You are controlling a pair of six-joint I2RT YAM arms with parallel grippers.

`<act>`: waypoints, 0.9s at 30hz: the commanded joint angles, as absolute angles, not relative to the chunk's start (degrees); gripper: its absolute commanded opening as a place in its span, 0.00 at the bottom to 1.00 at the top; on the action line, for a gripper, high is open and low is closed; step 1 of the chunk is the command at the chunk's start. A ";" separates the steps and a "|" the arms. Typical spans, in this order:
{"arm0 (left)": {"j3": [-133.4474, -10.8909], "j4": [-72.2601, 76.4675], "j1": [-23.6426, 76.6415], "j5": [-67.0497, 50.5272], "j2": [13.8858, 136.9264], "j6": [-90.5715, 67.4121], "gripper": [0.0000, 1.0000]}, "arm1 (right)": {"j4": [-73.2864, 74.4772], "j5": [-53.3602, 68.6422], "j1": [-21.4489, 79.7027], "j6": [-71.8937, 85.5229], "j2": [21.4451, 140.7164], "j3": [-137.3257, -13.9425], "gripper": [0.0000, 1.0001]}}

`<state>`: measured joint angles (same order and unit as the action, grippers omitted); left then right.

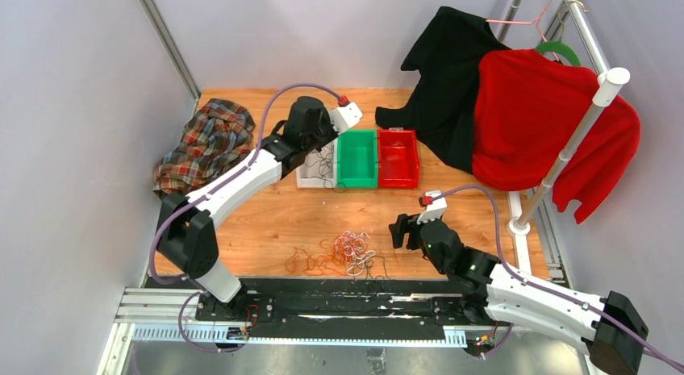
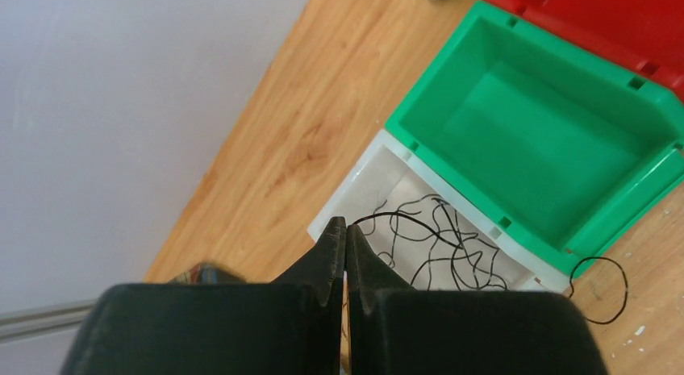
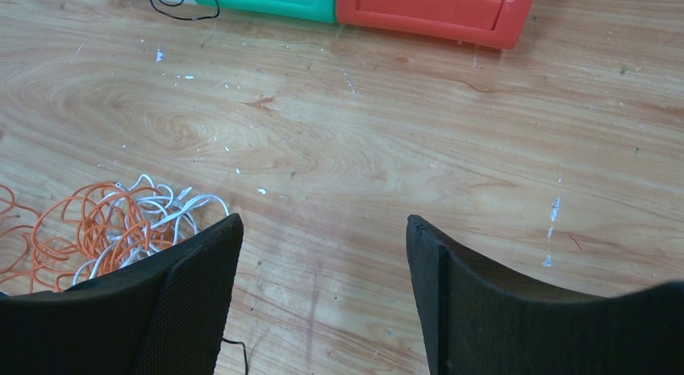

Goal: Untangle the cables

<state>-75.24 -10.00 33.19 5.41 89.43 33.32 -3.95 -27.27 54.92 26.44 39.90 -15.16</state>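
A tangle of orange and white cables [image 1: 347, 250] lies on the wooden table near its front edge; the right wrist view shows it at the lower left [image 3: 105, 226]. Several black cables [image 2: 444, 246] curl inside the white bin [image 2: 355, 181]. One black loop [image 2: 601, 290] hangs out over the table. My left gripper [image 2: 345, 223] hovers above the white bin's back end, shut, with a black cable running out from between its tips into the bin. My right gripper [image 3: 323, 222] stands open over bare wood, just right of the tangle, nothing between its fingers.
A green bin [image 1: 357, 157] and a red bin [image 1: 398, 157] stand in a row right of the white bin [image 1: 310, 177]. A plaid cloth [image 1: 206, 145] lies at the back left. Black [image 1: 452, 77] and red [image 1: 540, 121] garments hang from a rack [image 1: 581, 125] at the right.
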 commanded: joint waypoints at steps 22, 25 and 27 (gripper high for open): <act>-77.34 -3.32 32.26 14.82 109.58 33.56 0.00 | -2.57 -29.35 54.14 27.45 39.77 -16.10 0.74; -78.52 -4.65 32.03 14.02 110.25 32.14 0.15 | -2.47 -29.36 54.14 27.35 39.58 -16.17 0.74; -80.32 -6.63 31.47 12.77 110.24 30.70 0.36 | -2.30 -29.44 54.14 27.12 39.47 -16.38 0.74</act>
<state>-76.20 -5.23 32.29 14.50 110.10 34.39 -3.36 -27.66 54.92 27.22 39.97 -15.16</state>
